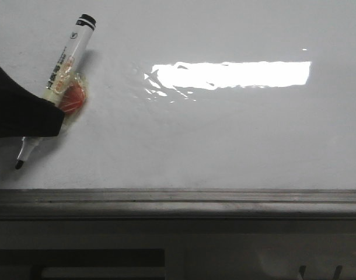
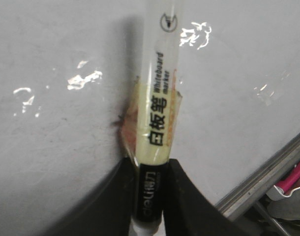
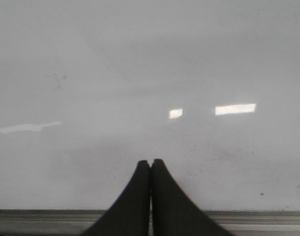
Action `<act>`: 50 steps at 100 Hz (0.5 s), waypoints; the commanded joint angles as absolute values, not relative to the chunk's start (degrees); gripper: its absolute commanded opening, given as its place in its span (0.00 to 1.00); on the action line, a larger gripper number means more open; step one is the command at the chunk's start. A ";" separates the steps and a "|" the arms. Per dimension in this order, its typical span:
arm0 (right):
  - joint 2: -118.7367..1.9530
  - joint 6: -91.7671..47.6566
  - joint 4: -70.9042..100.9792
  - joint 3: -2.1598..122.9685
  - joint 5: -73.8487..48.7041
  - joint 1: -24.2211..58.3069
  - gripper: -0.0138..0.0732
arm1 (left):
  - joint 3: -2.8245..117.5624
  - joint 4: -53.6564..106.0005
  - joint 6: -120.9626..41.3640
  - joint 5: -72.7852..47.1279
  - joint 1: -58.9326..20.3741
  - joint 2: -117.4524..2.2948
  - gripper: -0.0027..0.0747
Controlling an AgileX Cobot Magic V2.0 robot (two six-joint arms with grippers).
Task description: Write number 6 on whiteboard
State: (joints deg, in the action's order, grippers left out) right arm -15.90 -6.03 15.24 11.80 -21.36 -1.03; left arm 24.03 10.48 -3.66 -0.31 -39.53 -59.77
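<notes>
The whiteboard (image 1: 224,134) is a glossy white surface with a bright glare patch and a grey metal frame strip (image 1: 178,198) along its near edge. No number 6 shows on it. My left gripper (image 1: 46,114) is at the board's left side, shut on a whiteboard marker (image 1: 64,58) with a white barrel and black cap end; its dark tip (image 1: 18,165) points down toward the board near the frame. In the left wrist view the marker (image 2: 157,123) sits clamped between the black fingers (image 2: 123,196). My right gripper (image 3: 150,163) is shut and empty over bare board.
An orange-red blob wrapped in clear tape (image 1: 72,96) clings to the marker's barrel. Past the frame strip (image 2: 268,177) in the left wrist view lies a pink and white object (image 2: 292,182). Below the frame in the front view is a dark ledge (image 1: 108,256).
</notes>
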 commanded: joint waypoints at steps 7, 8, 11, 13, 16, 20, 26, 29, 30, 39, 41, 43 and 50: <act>-16.87 -6.23 14.93 13.89 -17.14 -1.33 0.09 | 25.04 12.24 -3.57 0.62 -39.21 -60.73 0.01; -16.87 -6.23 14.93 13.89 -17.14 -1.33 0.09 | 25.04 12.24 -3.57 0.62 -39.21 -60.73 0.01; -16.87 -6.23 14.93 14.04 -17.26 -1.21 0.09 | 25.04 12.24 -3.57 0.46 -39.21 -60.73 0.01; -16.87 -6.33 14.93 14.15 -17.42 -0.89 0.09 | 25.04 12.24 -3.57 0.48 -39.21 -60.73 0.01; -16.87 -6.47 14.93 14.30 -17.74 -0.35 0.09 | 25.04 12.24 -3.57 0.48 -39.32 -60.63 0.01; -16.87 -6.90 14.93 14.76 -18.42 0.37 0.09 | 25.04 12.24 -3.57 0.00 -39.32 -60.50 0.01; -16.99 -9.13 14.93 15.31 -19.74 1.97 0.09 | 25.04 12.40 -3.57 0.00 -39.32 -60.10 0.01; -17.09 -10.52 14.93 15.83 -20.24 2.71 0.09 | 25.04 12.40 -3.57 -0.34 -39.32 -59.62 0.01; -17.09 -10.87 14.93 15.86 -20.38 3.07 0.09 | 25.16 12.40 -3.57 -0.46 -39.32 -59.36 0.01; -17.09 -14.47 15.02 16.94 -21.90 5.07 0.09 | 25.15 12.40 -3.57 -0.68 -39.56 -57.68 0.01; -17.09 -14.74 15.02 17.21 -22.05 5.58 0.09 | 25.15 12.40 -3.57 -0.68 -39.66 -57.41 0.01; -17.09 -14.74 15.02 17.39 -22.12 6.05 0.09 | 25.26 12.40 -3.57 -0.68 -39.94 -56.97 0.01; -17.66 -14.74 15.02 17.96 -22.12 7.42 0.09 | 25.36 11.30 -3.57 -0.47 -41.02 -55.85 0.01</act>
State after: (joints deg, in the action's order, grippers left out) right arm -16.24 -13.16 15.04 15.18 -25.27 6.08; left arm 24.15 11.56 -3.66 -2.48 -39.95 -57.45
